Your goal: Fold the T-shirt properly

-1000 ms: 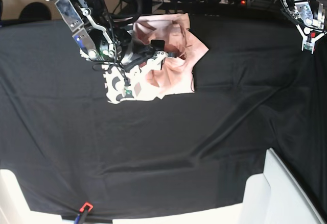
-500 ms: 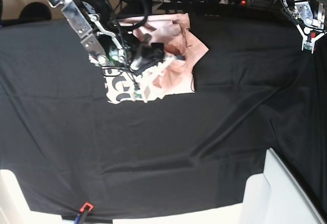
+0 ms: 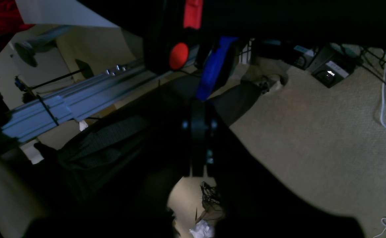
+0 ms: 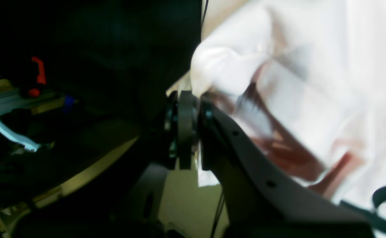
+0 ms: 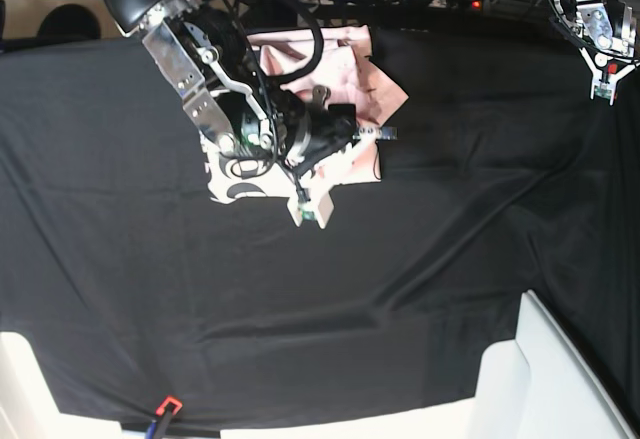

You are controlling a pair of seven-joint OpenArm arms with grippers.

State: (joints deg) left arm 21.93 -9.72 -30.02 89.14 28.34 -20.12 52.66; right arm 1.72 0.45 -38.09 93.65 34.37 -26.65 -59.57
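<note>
Base view: right arm down on the bunched shirt, left arm parked

The T-shirt lies crumpled at the far edge of the worktop, left of centre in this view, a pale pink heap with creases running several ways and a strip of black lettering showing at its near left corner. The right gripper sits low over the heap's near right edge, jaws closed. The right wrist view shows pale cloth pressed up against the jaws, blurred; whether a fold is pinched between them I cannot tell. The left gripper hangs at the far right corner, well apart from the shirt, jaws shut on nothing; its wrist camera sees floor, cables and a metal rail beyond the worktop.

Handling, as a judgement: thin cotton, light and limp, no stiffness to hold a shape. It will drape and drag, and a single pinch will lift only one layer while the rest trails. Best hold is likely at a seam, hem or shoulder, where the cloth is doubled and less apt to slip. The black cloth covering the worktop is itself soft and wrinkled and could bunch up under a dragged shirt
</note>
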